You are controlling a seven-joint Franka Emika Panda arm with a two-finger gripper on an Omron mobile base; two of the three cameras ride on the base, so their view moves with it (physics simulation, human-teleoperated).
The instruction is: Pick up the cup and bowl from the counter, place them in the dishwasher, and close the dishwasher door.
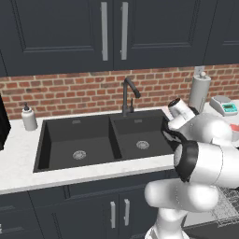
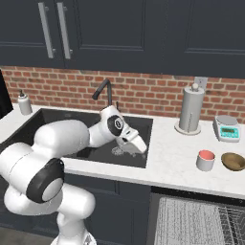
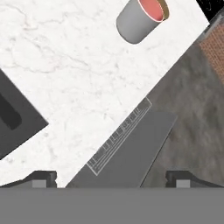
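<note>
Rising from the lower right of the left base view, the white Franka arm (image 1: 205, 163) bends over the right end of the white, faintly speckled stone tabletop (image 1: 18, 158), beside the black double sink (image 1: 100, 140) with its dark curved tap (image 1: 128, 95). A white soap bottle (image 1: 29, 116) stands left of the sink, a grey paper-towel stand (image 1: 199, 92) and a small kitchen scale (image 1: 224, 106) near the brick wall. The grey wire-grid rack of the open dishwasher (image 1: 226, 203) shows at the lower right.

From the right base view, the arm reaches across the sink's right edge. The grey cup with a red inside (image 2: 206, 160) stands upright on the tabletop, just beside the brown wooden bowl (image 2: 233, 161) to its right, both above the dishwasher rack.

Along the hand view, the jaws are spread wide, nothing between the two dark fingertips (image 3: 41, 178). The cup sits well apart, beyond them, and the dark charcoal dishwasher door (image 3: 131, 148) lies below the tabletop edge.
</note>
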